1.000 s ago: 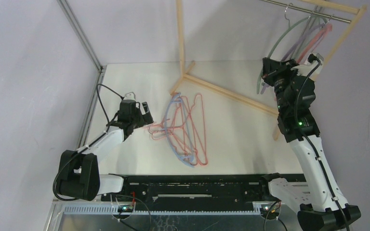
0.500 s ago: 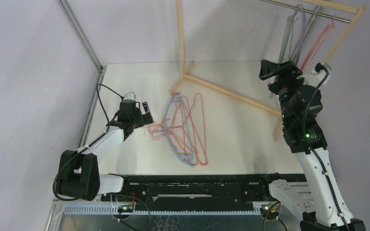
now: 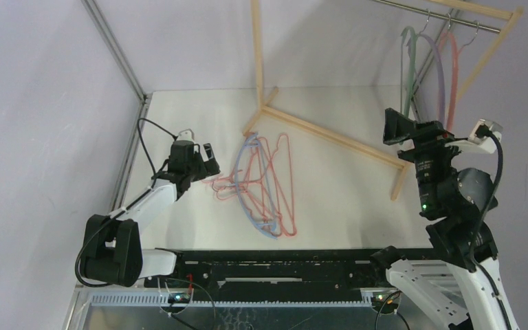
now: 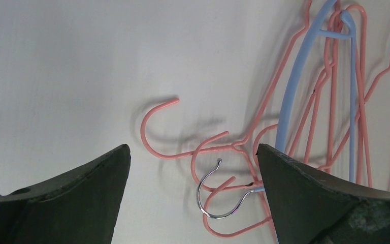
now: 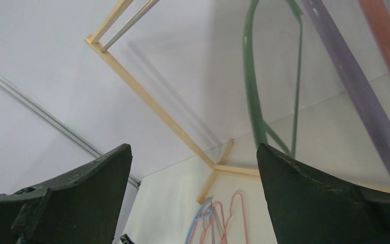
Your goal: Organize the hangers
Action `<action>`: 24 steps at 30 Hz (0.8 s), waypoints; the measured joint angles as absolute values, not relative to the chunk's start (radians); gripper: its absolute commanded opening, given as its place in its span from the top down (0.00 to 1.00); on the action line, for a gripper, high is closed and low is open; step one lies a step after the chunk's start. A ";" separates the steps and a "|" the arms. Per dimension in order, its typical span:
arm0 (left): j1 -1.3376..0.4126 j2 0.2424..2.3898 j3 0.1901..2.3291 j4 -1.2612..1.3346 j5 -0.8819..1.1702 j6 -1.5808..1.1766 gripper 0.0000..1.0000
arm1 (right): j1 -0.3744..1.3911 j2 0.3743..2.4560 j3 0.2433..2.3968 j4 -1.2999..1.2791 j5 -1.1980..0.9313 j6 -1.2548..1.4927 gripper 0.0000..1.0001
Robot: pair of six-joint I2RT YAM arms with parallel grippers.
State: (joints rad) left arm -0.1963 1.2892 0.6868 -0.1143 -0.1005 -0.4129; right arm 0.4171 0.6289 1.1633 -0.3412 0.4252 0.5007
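Observation:
A pile of pink wire hangers [image 3: 269,206] and a blue one lies flat on the table's middle. My left gripper [image 3: 203,162] is open just left of their hooks. In the left wrist view its jaws [image 4: 193,150] stand wide around a pink hook [image 4: 155,127] and the blue hanger's metal hook [image 4: 218,195], gripping neither. A grey-green hanger [image 3: 406,65], a lilac hanger [image 3: 438,69] and a salmon hanger [image 3: 454,69] hang on the rail [image 3: 447,15]. Just below them, my right gripper [image 3: 403,128] is open and empty, with the grey-green hanger [image 5: 251,81] ahead of its jaws [image 5: 194,148].
The pale wooden rack frame [image 3: 330,136] has its base beams on the table behind the pile and its upright post [image 3: 256,48] rising at the back. A metal corner post [image 3: 113,48] runs along the left wall.
My right gripper opened and let go of the grey-green hanger, which now hangs on the rail. The right arm drew back toward the near right. The left arm has not moved.

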 measured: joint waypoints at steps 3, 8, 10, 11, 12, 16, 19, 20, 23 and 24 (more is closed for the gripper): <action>-0.197 1.289 0.687 -0.114 -0.101 -0.418 0.00 | 0.448 0.595 1.163 -0.357 0.444 0.475 0.00; -0.200 1.291 0.687 -0.113 -0.099 -0.419 0.01 | 0.463 0.567 1.150 -0.365 0.376 0.422 0.00; -0.201 1.295 0.687 -0.113 -0.099 -0.419 0.00 | 0.466 0.561 1.140 -0.359 0.318 0.405 0.00; -0.201 1.298 0.687 -0.113 -0.099 -0.419 0.01 | 0.467 0.564 1.139 -0.355 0.288 0.398 0.00; -0.201 1.303 0.687 -0.113 -0.099 -0.419 0.01 | 0.467 0.570 1.139 -0.348 0.258 0.393 0.00; -0.201 1.315 0.687 -0.111 -0.098 -0.420 0.00 | 0.469 0.642 1.150 -0.340 0.121 0.387 0.00; -0.201 1.317 0.687 -0.103 -0.098 -0.420 0.00 | 0.479 0.768 1.175 -0.341 -0.017 0.387 0.00; -0.201 1.317 0.687 -0.101 -0.098 -0.420 0.00 | 0.485 0.805 1.180 -0.342 -0.048 0.386 0.00; -0.201 1.317 0.687 -0.091 -0.099 -0.419 0.00 | 0.524 0.932 1.194 -0.352 -0.144 0.382 0.00; -0.201 1.317 0.687 -0.090 -0.099 -0.419 0.00 | 0.538 0.976 1.194 -0.358 -0.174 0.382 0.00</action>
